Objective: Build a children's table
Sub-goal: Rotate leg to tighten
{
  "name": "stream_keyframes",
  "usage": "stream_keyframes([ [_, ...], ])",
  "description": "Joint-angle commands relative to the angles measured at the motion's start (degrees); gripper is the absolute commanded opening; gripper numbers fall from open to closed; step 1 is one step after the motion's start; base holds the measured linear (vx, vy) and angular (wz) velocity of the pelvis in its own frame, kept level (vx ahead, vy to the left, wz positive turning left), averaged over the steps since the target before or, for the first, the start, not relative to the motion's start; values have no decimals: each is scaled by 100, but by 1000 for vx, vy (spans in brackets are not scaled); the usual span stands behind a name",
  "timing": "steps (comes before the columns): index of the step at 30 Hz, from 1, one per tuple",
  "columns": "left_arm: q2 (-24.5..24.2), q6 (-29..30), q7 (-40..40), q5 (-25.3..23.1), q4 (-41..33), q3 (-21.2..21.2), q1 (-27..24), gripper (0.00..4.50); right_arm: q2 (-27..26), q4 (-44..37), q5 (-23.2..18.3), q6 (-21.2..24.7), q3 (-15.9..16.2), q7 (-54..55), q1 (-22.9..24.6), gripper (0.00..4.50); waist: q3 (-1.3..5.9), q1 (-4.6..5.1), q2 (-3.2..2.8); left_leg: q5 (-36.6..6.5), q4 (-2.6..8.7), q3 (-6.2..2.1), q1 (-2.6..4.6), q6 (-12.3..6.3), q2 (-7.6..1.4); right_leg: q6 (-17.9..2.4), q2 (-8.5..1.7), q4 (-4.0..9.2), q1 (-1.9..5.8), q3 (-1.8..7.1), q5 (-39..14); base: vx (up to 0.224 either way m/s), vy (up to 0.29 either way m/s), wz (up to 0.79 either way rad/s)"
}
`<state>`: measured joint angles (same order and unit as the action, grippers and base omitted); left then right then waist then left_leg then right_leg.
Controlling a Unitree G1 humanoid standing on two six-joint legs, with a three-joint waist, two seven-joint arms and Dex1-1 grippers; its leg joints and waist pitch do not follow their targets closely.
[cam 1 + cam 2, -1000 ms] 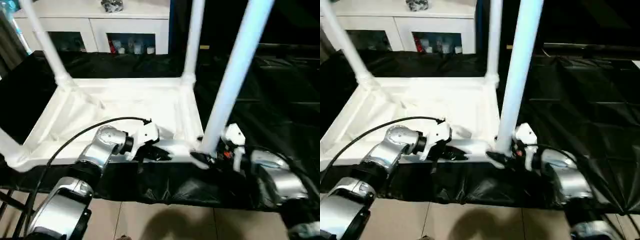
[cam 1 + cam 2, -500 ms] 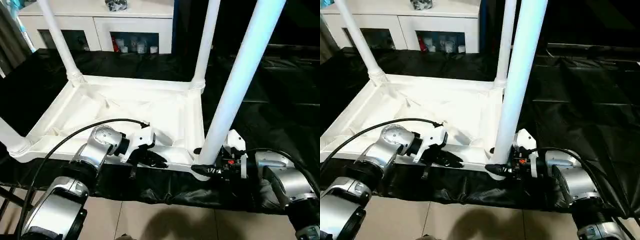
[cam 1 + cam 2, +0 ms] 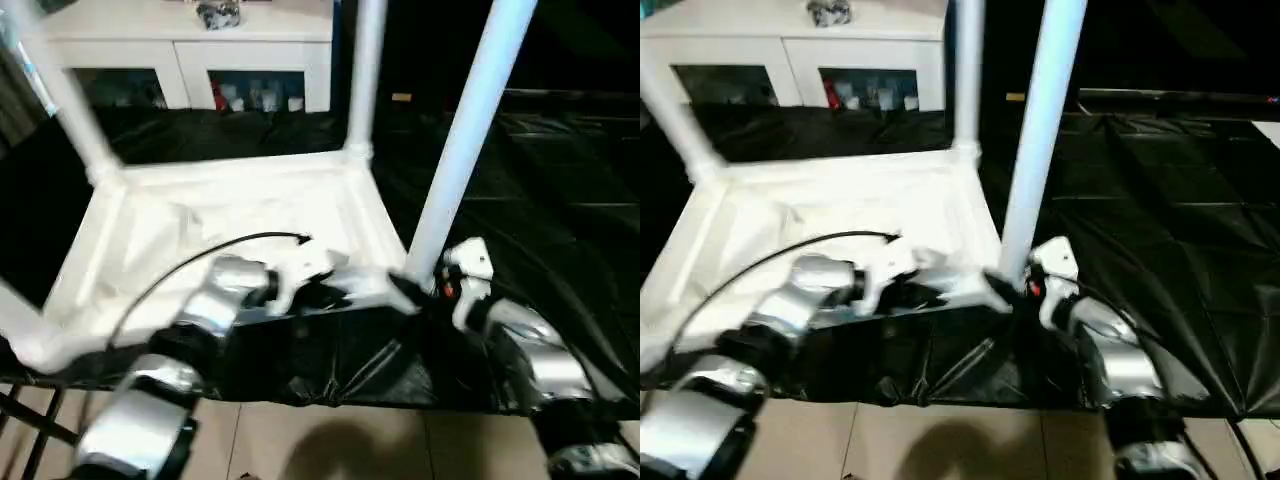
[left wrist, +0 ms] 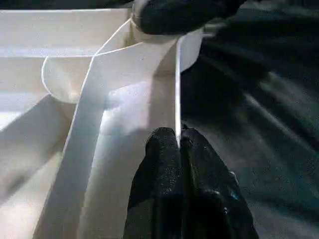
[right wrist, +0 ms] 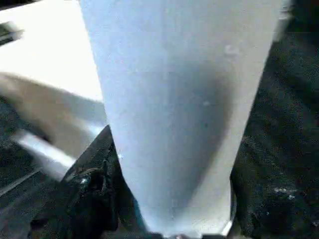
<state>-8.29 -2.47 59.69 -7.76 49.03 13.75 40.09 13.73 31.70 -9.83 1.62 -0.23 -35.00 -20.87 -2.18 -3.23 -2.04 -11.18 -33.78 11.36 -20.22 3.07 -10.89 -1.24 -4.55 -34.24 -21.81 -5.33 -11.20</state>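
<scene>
The white plastic rectangular table top (image 3: 230,225) lies upside down on the worktop covered in black sheeting (image 3: 560,200), its ribbed underside facing up. White tube legs stand upright in its corner sockets — the far-left leg (image 3: 65,100), the far-right leg (image 3: 365,75), and the near-right leg (image 3: 470,130), which rises tallest in the head views. A fourth leg (image 3: 15,310) shows at the near-left corner of the top.

The left gripper (image 4: 179,144) is at the top's near rim, just beside the near-right corner socket; its two black fingers are pressed together on the thin white edge of the rim (image 4: 177,89).

The right gripper (image 3: 410,292) is at the base of the near-right leg, a black finger (image 5: 94,184) against the tube's side — gripping the leg just above the socket.

Beyond the top's far edge stands a white cabinet with glass doors (image 3: 190,60).
</scene>
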Motion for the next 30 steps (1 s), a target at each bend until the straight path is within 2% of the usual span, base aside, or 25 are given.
stream_keyframes([
  [1, 626, -13, -292, 152, -69, 153, 24, 0, -359, 436, 342, 63, 166, 807, -149, 257, 263, 17, 80, -1282, 419, -163, 29, -238, -269, -1002, -488, 539, 190, 329, -1940, 0, 0, 0],
  [6, 1027, 98, -796, 46, -139, 247, -26, 0, -911, 1021, 505, -143, -7, 1882, -522, 257, 291, 52, 77, -1017, 404, -148, 3, -344, -246, -1059, -466, 503, 211, 321, -1559, 0, 0, 0],
  [7, 1033, 62, -770, 19, -192, 280, -64, 0, -994, 1063, 514, -279, -14, 1952, -581, 292, 294, 50, 80, -995, 401, -147, -4, -379, -241, -1048, -475, 508, 219, 321, -1544, 0, 0, 0],
  [9, 930, 31, -667, 11, -254, 282, -96, 0, -992, 1044, 607, -482, 37, 1996, -623, 327, 302, 45, 59, -933, 398, -146, -11, -435, -241, -1036, -475, 499, 221, 323, -1479, 0, 0, 0],
  [11, 756, -48, -581, -9, -260, 252, -94, 0, -909, 986, 584, -605, 32, 1824, -613, 329, 320, 33, 59, -857, 384, -133, -2, -498, -254, -1105, -469, 470, 215, 329, -1230, 0, 0, 0],
  [12, 725, -66, -569, -12, -260, 245, -92, 0, -887, 982, 567, -628, 28, 1776, -610, 351, 325, 26, 54, -777, 383, -136, -19, -555, -253, -1133, -462, 448, 235, 325, -1062, 0, 0, 0],
  [13, 725, -66, -569, -12, -260, 245, -92, 0, -887, 982, 567, -628, 28, 1776, -610, 351, 329, 22, 52, -754, 378, -135, -19, -580, -258, -1151, -466, 440, 235, 327, -984, 0, 0, 0],
  [16, 429, -293, -203, 69, -279, 228, -118, 0, -564, 738, 534, -736, 192, 991, -486, 375, 324, 13, 54, -776, 374, -134, -35, -670, -253, -1207, -466, 429, 252, 318, -861, 0, 0, 0],
  [17, 391, -315, -162, 73, -285, 231, -123, 0, -522, 725, 538, -767, 212, 886, -474, 383, 320, 11, 77, -829, 367, -126, -34, -698, -251, -1204, -469, 436, 250, 318, -932, 0, 0, 0],
  [20, 128, -477, 236, 137, -312, 244, -153, 0, -211, 504, 443, -814, 353, -25, -325, 383, 306, 1, 73, -932, 378, -129, -40, -691, -265, -1111, -471, 461, 252, 317, -1169, 0, 0, 0],
  [23, -72, -625, 520, 156, -264, 245, -137, 0, 89, 156, 294, -790, 530, -840, -130, 383, 301, -16, 69, -957, 380, -128, -42, -725, -280, -1104, -451, 455, 251, 309, -1145, 0, 0, 0],
  [24, -162, -715, 698, 184, -247, 235, -132, 0, 245, -68, 101, -636, 578, -1313, -14, 383, 310, -31, 64, -963, 381, -128, -32, -736, -300, -1130, -446, 438, 244, 309, -1079, 0, 0, 0],
  [28, -384, -825, 1141, 291, -229, 214, -122, 0, 626, -521, -205, -302, 766, -2296, 192, 383, 312, -67, 67, -922, 378, -129, -33, -748, -308, -1221, -448, 420, 246, 304, -936, 0, 0, 0],
  [30, -543, -941, 1377, 325, -177, 216, -97, 0, 870, -754, -329, -125, 896, -2910, 297, 358, 314, -75, 78, -923, 374, -131, -43, -774, -315, -1240, -462, 410, 250, 309, -881, 0, 0, 0],
])
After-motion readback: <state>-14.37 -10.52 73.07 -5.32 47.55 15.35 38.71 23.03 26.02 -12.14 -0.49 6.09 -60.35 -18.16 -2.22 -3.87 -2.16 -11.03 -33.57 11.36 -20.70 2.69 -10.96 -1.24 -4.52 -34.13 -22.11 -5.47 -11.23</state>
